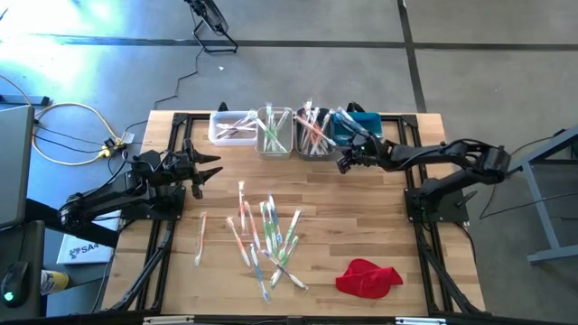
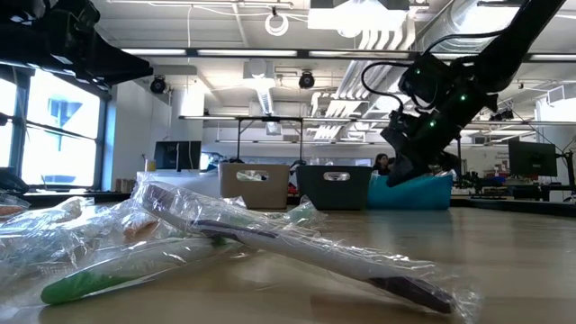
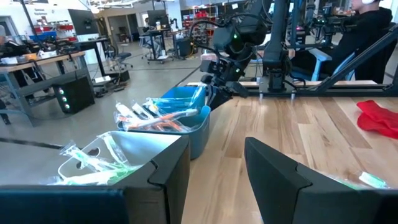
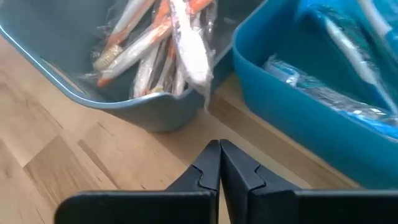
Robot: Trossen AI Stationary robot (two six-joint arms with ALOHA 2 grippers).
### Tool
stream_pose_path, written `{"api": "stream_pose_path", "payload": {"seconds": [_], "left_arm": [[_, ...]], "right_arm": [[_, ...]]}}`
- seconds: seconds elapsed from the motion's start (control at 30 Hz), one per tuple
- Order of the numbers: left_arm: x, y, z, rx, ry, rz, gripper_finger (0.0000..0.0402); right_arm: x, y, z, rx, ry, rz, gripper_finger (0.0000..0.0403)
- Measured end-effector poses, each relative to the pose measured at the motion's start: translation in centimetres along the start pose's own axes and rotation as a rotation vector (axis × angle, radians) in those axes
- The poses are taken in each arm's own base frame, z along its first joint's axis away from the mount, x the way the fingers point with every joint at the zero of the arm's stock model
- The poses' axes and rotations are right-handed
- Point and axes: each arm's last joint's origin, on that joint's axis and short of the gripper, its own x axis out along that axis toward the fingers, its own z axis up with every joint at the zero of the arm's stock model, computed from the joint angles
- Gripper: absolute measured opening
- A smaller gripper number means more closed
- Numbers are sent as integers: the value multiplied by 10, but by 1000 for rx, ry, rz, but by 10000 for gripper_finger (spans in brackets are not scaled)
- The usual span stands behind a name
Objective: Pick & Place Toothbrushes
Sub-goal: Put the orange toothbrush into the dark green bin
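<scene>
Four small bins are lined up along the far edge of the wooden worktop (image 1: pixel 361 226): a white bin (image 1: pixel 230 127), a beige bin (image 1: pixel 275 132), a grey bin (image 1: pixel 312 134) and a blue bin (image 1: pixel 359 124). Wrapped toothbrushes are already seen in each of them, orange-handled ones in the grey bin (image 4: pixel 112 87) and blue ones in the blue bin (image 4: pixel 298 93).

A loose pile of toothbrushes (image 1: pixel 266 236) in clear wrappers is still spread across the middle of the worktop, so the sorting is judged to be partly done, with a good share left.

The right gripper (image 1: pixel 344 162) is held low just in front of the gap between the grey and blue bins; its fingers (image 4: pixel 205 168) are pressed together with nothing between them. The left gripper (image 1: pixel 209 170) is parked at the left side, near the white bin, its fingers (image 3: pixel 171 171) set apart and empty.

A red cloth (image 1: pixel 368 277) lies near the front right corner.

The exact count of toothbrushes cannot be made out, since the wrappers overlap. In the low view, the bins are partly blocked by the nearest wrapped toothbrushes.
</scene>
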Motion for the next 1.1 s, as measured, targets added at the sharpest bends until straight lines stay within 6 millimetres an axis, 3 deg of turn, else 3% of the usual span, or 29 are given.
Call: {"api": "stream_pose_path", "payload": {"seconds": [0.47, 0.77, 1.1], "left_arm": [[0, 0, 0, 0, 1, 0, 150], [0, 0, 0, 0, 0, 0, 150], [0, 0, 0, 0, 1, 2, 150]], "right_arm": [[26, 3, -1, -2, -77, 26, 2], [28, -1, 3, -31, -149, -70, 2], [26, 5, 14, -104, -253, 6, 2]]}}
